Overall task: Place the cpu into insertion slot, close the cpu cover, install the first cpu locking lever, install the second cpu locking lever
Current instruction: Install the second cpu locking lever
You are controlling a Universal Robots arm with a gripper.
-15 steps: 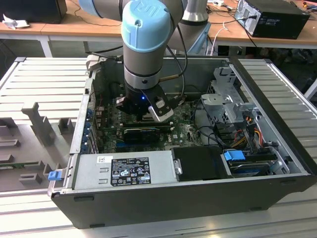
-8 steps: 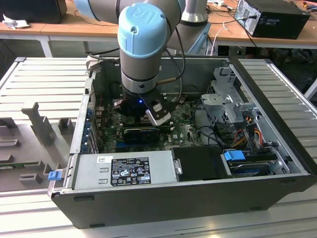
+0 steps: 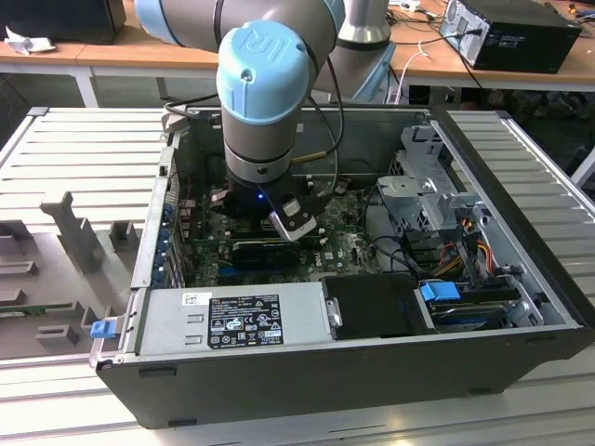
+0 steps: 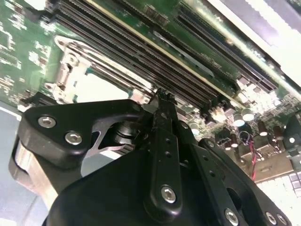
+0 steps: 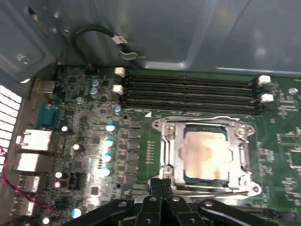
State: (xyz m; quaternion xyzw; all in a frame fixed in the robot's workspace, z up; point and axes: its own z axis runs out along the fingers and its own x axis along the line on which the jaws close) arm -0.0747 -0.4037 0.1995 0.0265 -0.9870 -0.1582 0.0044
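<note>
The cpu (image 5: 207, 155) shows its pale metal top inside the socket on the green board. The silvery cpu cover (image 5: 171, 155) lies flat around it, framing it through its window. The insertion slot is hidden beneath these two. One thin wire lever (image 5: 202, 117) runs along the cover's edge beside the memory slots, and another lever (image 5: 214, 189) runs along the opposite edge. My gripper (image 5: 161, 181) is shut with nothing between its black fingers, the tips just above that second edge. In the second wrist view the gripper (image 4: 162, 96) points at the cover (image 4: 70, 70). In the exterior view the arm (image 3: 265, 102) reaches down into the case.
Several long black memory slots (image 5: 188, 89) run beside the socket. Capacitors (image 5: 109, 141) and rear ports (image 5: 30, 141) stand on its other side. A grey case wall with a looped cable (image 5: 94, 33) rises behind the board. The drive cage (image 3: 428, 195) and the power supply (image 3: 232, 316) hem the arm in.
</note>
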